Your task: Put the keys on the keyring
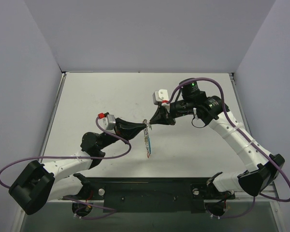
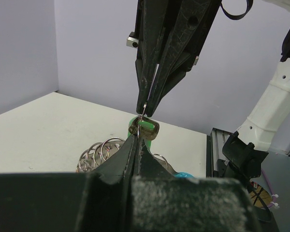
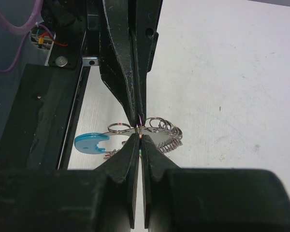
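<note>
Grippers meet tip to tip over the middle of the table (image 1: 111, 92); left gripper (image 1: 144, 125) clenched on a ring of the keyring; right gripper (image 1: 152, 123) pinching a thin wire of keyring (image 1: 148, 142); keyring hangs beneath the tips.

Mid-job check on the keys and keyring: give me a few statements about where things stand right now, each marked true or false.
1. Both pairs of jaws are shut. True.
2. The left jaws and right jaws meet tip to tip over the middle of the table. True.
3. The keyring lies in the far left corner. False: it is pinched at the meeting tips and trails toward the near edge.
4. The green key lies alone by the right arm's base. False: it sits right at the left jaws' tips, just under the right jaws.
5. The keyring has a light-blue piece. True.
</note>
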{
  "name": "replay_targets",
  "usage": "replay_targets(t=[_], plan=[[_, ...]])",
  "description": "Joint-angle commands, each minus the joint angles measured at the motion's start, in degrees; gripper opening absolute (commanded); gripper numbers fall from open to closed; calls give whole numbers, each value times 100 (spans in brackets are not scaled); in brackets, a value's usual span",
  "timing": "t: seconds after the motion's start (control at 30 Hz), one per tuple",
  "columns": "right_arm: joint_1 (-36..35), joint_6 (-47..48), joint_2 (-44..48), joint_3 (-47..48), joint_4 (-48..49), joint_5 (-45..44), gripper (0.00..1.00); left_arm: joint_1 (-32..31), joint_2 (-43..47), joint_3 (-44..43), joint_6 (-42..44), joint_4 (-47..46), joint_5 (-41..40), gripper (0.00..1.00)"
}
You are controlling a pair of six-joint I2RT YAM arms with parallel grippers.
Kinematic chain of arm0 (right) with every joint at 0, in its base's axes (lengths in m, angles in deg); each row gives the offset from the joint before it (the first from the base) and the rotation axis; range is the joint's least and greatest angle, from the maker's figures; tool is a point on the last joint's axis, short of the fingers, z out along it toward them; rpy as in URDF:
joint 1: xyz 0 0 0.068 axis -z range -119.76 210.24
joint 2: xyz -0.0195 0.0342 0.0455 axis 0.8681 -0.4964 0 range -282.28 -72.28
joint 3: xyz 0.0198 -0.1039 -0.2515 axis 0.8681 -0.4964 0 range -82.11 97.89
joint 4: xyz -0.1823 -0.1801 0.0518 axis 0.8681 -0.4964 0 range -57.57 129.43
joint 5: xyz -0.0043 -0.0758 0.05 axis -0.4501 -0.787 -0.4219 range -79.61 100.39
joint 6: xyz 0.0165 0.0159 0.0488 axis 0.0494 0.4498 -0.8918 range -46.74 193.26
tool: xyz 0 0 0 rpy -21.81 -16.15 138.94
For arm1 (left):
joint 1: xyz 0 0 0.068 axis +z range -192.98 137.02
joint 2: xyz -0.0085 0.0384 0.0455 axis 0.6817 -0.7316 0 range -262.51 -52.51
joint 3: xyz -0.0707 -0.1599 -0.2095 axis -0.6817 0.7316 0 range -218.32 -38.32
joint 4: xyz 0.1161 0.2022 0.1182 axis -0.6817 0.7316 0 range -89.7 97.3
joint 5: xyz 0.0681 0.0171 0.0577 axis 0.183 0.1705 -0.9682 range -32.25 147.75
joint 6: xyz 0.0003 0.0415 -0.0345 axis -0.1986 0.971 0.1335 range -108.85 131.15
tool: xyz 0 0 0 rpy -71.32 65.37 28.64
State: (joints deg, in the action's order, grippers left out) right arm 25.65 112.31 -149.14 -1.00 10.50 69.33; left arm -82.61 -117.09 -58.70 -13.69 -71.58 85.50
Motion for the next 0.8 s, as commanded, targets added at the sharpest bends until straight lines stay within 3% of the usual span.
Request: replay_targets(t=[0.0, 0.77], plan=[[-13, -46, -22, 117, 36, 144, 0, 26, 42, -247, -38, -1663, 64, 0], [-92, -117, -83, 64, 1, 21, 0, 44, 50, -238, -47, -1672, 55, 0]])
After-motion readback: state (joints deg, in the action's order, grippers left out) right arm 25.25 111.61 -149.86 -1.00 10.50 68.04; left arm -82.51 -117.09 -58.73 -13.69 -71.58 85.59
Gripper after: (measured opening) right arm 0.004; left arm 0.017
